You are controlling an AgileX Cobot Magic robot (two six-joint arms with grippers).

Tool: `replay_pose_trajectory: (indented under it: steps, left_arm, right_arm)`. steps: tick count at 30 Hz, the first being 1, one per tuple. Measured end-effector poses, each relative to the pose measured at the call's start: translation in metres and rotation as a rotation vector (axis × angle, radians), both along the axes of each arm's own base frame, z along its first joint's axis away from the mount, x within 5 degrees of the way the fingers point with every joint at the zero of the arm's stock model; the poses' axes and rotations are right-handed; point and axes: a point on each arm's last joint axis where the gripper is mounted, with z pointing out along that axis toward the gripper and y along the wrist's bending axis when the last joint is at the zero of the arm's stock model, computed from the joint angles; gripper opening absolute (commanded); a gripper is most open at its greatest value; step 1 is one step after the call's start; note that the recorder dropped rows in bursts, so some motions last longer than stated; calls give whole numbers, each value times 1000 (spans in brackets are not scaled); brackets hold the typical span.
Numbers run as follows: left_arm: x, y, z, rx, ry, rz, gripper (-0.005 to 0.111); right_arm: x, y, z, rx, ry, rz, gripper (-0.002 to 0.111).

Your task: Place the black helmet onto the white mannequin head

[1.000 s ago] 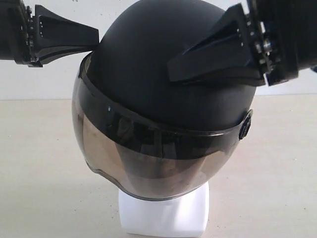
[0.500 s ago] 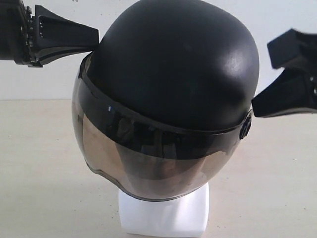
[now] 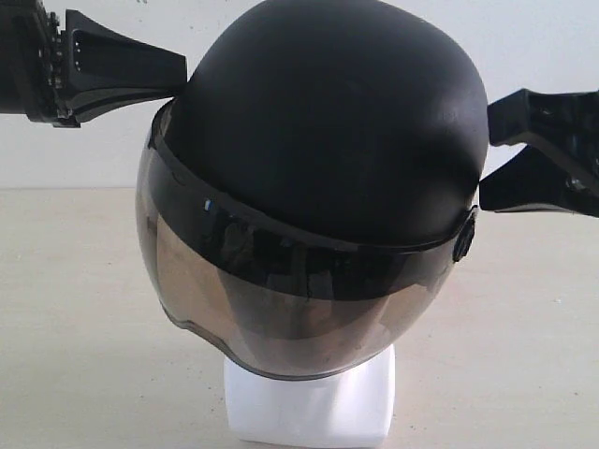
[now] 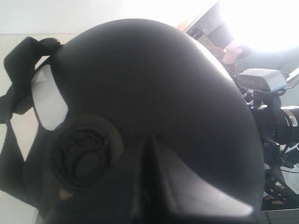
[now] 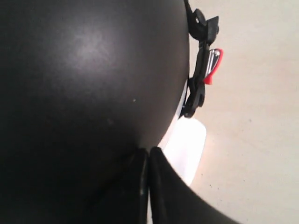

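The black helmet (image 3: 328, 122) sits over the white mannequin head, of which only the neck and base (image 3: 314, 407) show below the smoky visor (image 3: 281, 309). My left gripper (image 3: 178, 75) is shut, and its tip touches the helmet's upper left side just above the visor rim. The left wrist view has those closed fingers (image 4: 148, 140) lying against the dark shell. My right gripper (image 3: 485, 154) is shut at the helmet's right side, close to the visor pivot. Its closed tips (image 5: 148, 151) rest by the shell's edge, with the white base (image 5: 189, 144) just beyond them.
The helmet's strap with its red buckle (image 5: 212, 70) hangs loose beside the shell. The beige table (image 3: 75, 309) spreads around the mannequin, with a white wall behind. In the left wrist view, the other arm's hardware (image 4: 275, 121) shows past the helmet.
My right gripper left the helmet's upper front, swung out to the right and down, and now sits against the helmet's right side. The left gripper and helmet stayed still.
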Motion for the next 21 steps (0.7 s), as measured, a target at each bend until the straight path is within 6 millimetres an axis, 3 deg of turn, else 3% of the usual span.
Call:
replay_pose_trajectory:
  steps: [8,15,21]
  left_arm:
    - [-6,-1,-14,-36,46,-1,4]
    - [-16,0,-29,-53,76,-5,4]
    - [-25,1,-21,-7,28,3,4]
  right_arm:
    - [16,3,-10,-25,-18,7,0]
    - [24,2,6,-17,-124,-12,0]
    - [33,5,11,18,-146,-30,0]
